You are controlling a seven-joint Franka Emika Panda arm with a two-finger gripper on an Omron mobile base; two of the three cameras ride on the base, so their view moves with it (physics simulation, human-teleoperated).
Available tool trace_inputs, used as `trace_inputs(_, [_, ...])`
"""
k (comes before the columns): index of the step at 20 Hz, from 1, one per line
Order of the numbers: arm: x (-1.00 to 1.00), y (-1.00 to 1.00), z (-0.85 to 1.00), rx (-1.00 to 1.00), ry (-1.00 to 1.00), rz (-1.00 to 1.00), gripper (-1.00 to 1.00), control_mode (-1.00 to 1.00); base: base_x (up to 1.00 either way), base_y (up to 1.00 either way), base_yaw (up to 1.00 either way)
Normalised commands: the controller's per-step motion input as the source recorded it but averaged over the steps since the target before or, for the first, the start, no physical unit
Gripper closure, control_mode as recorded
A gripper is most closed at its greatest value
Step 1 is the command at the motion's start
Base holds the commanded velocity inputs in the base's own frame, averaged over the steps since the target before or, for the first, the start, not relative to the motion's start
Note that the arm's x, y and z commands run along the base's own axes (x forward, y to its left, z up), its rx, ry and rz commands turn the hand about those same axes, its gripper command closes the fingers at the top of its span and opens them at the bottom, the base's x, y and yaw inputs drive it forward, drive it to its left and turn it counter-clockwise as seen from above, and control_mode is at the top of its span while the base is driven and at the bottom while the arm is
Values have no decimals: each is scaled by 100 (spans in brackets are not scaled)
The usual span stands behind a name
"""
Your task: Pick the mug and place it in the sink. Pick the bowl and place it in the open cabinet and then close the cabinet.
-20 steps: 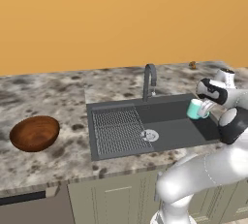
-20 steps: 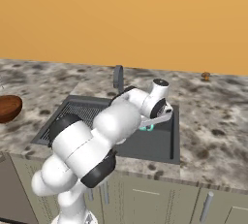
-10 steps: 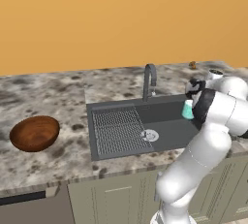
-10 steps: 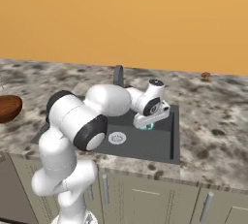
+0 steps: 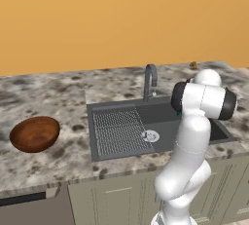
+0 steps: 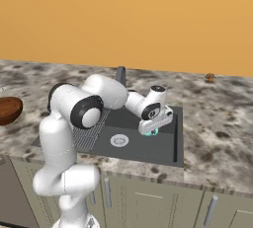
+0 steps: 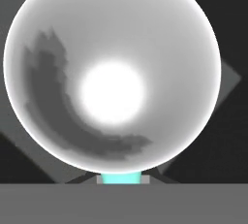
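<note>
The stone counter [image 5: 48, 97] runs wide under the orange wall [image 5: 121, 19], speckled grey and brown, with pale cabinet doors [image 6: 148, 202] below it. Set into it, the dark sink [image 5: 121, 148] shows its ribbed grid on the left half and a round silver drain [image 5: 151, 135] beside that, the arched grey faucet [image 5: 150, 80] standing at the back edge. The white arm [image 6: 74, 123] bends right over the basin, and in the right base view the gripper [image 6: 154, 132] hangs low inside the sink's right half, fingers clamped on the mug [image 6: 154, 132], a sliver of turquoise peeping out beneath the hand. From the hand camera the mug's pale round inside [image 7: 112, 72] looms large, turquoise wall showing at the bottom edge, dark sink floor behind it. Off on the counter well left of the sink sits the reddish-brown wooden bowl [image 5: 35, 133], upright. A tiny brown thing [image 6: 210, 77] rests far back by the wall.
</note>
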Motion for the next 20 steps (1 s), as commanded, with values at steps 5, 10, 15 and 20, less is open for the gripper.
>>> trace_inputs(5, [16, 0, -33, -7, 0, 1, 100, -100, 0, 0, 0])
trace_inputs(10, [9, 0, -35, -6, 0, 3, 100, -100, 0, 0, 0])
trace_inputs(15, [7, 0, -31, -8, -9, 5, 100, -100, 0, 0, 0])
trace_inputs(20, [18, 1, -45, 1, -15, 11, 100, -100, 0, 0, 0])
